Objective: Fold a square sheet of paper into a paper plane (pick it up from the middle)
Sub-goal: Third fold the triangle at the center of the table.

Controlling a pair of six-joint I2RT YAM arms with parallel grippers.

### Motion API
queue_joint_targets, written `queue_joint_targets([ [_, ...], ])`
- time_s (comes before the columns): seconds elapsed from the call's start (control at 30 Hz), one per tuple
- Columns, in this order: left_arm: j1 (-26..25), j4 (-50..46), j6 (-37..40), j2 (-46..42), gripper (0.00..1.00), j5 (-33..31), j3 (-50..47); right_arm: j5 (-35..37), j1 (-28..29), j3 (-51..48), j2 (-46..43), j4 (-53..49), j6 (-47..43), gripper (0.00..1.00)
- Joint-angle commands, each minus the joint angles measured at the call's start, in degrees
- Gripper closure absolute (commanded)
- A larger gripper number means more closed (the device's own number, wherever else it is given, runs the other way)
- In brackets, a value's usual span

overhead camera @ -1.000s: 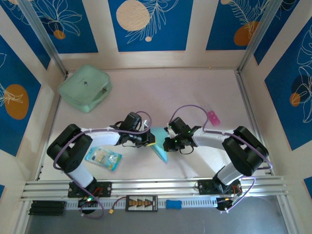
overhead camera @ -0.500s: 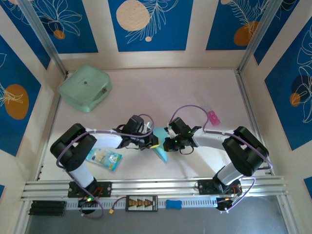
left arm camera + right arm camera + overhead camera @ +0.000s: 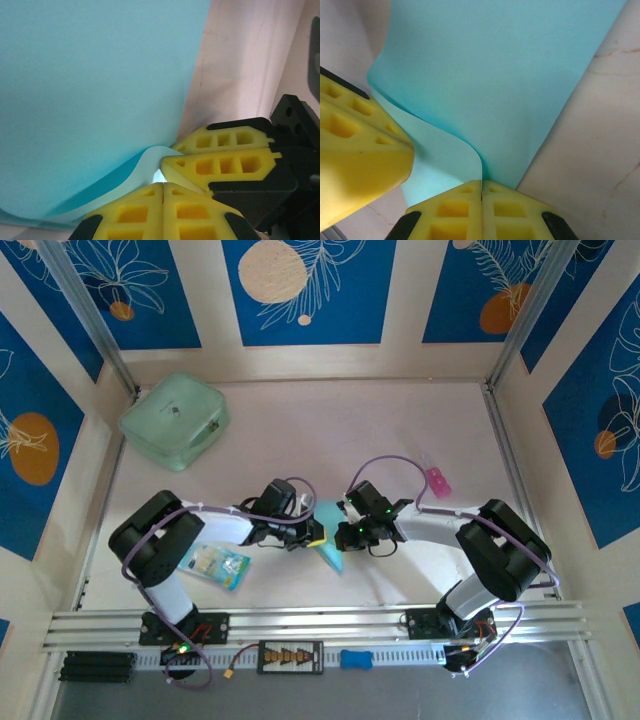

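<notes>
- Starting at the near edge, the two arm bases sat on the metal rail, the left arm on the left.
- Just beyond the rail, beside the left arm, a small printed blue-and-white packet lay flat on the table.
- In the middle of the table both arms bent inward, and the left gripper and the right gripper came tip to tip, very near each other.
- The square sheet of paper was between them, partly folded. From above it looked like a light-blue wedge with its point toward the near edge.
- In the left wrist view the yellow fingers of the left gripper were pressed together. A curled edge of the sheet ran past their tips to the right gripper's fingers; this gripper was closed against the paper, not clamped on it.
- In the right wrist view the yellow fingers of the right gripper were pressed together too. A bend of the sheet went into their seam, so it pinched the paper.
- Farther back on the right, a small pink object lay near the right arm's cable, apart from the paper.
- Farthest, in the far left corner, a mint-green pouch rested well apart from everything else.
</notes>
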Motion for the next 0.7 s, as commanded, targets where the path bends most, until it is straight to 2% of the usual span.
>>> queue_joint_targets([
  [0.0,-0.3,-0.7,1.7,1.0,1.00,-0.7,-0.8,1.0,0.6,-1.4,0.2,-1.9,0.8,0.98],
  [0.2,-0.3,-4.5,3.6,1.1,1.00,-2.5,-1.1,0.9,0.6,-1.3,0.2,-1.8,0.8,0.98],
  [0.53,-0.3,-2.7,4.0,4.2,1.00,-1.5,-1.8,0.8,0.8,-1.1,0.1,-2.1,0.7,0.98],
  [0.67,-0.3,-3.9,4.6,3.9,1.00,-1.8,-1.6,1.2,0.9,-0.3,-1.7,-3.5,1.0,0.91],
])
